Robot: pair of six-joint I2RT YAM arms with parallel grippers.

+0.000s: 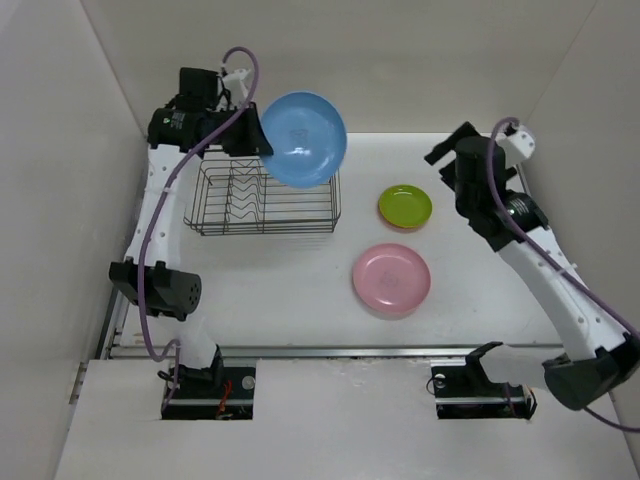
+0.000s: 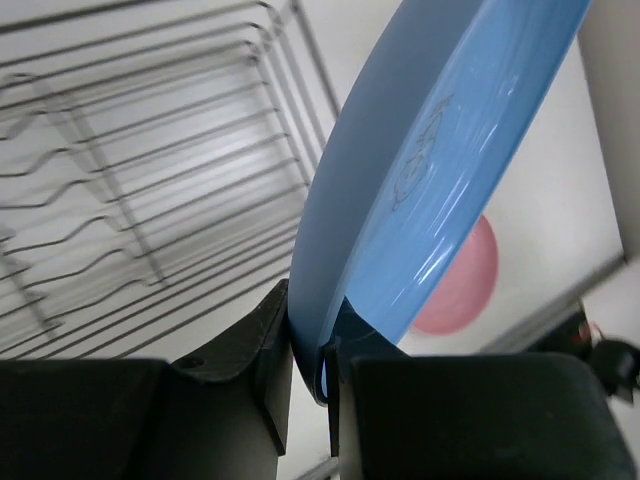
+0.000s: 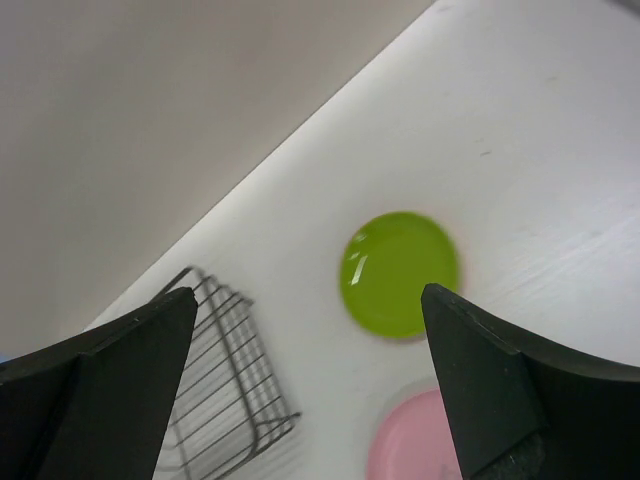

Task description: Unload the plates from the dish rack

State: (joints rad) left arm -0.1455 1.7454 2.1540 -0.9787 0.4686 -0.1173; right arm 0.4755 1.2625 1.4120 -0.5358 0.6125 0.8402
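Spanning the view from above, the white table (image 1: pixel 280 300) carries everything else. On its far left part stands the dish rack (image 1: pixel 262 200), a dark wire basket with zigzag dividers running along its floor. The left wrist camera looks down on its wires (image 2: pixel 130 150), and one corner shows in the right wrist view (image 3: pixel 215 400).

The blue plate (image 1: pixel 303 138) is next in size. It is held up over the rack's far right corner, tilted so its inner face turns towards the overhead camera. The left gripper (image 1: pixel 256 138) has it by the left rim. In the left wrist view the two black fingers (image 2: pixel 265 350) are pinched together on the plate's edge (image 2: pixel 440 150), one on each face, with the jaws nearly closed.

The pink plate (image 1: pixel 391 279) lies flat on the table to the right of the rack, well apart from it and towards the near side. It also shows beyond the blue plate (image 2: pixel 465 285) and at the bottom of the right wrist view (image 3: pixel 415 445).

The smaller lime green plate (image 1: pixel 405 206) lies flat just beyond the pink one, near it but not touching. A thin orange rim (image 1: pixel 402 229) seems to show under its near edge.

The right gripper (image 1: pixel 447 150) hangs above the table to the right of the green plate (image 3: pixel 398 268). Its jaws are spread wide (image 3: pixel 308 300) and hold nothing.
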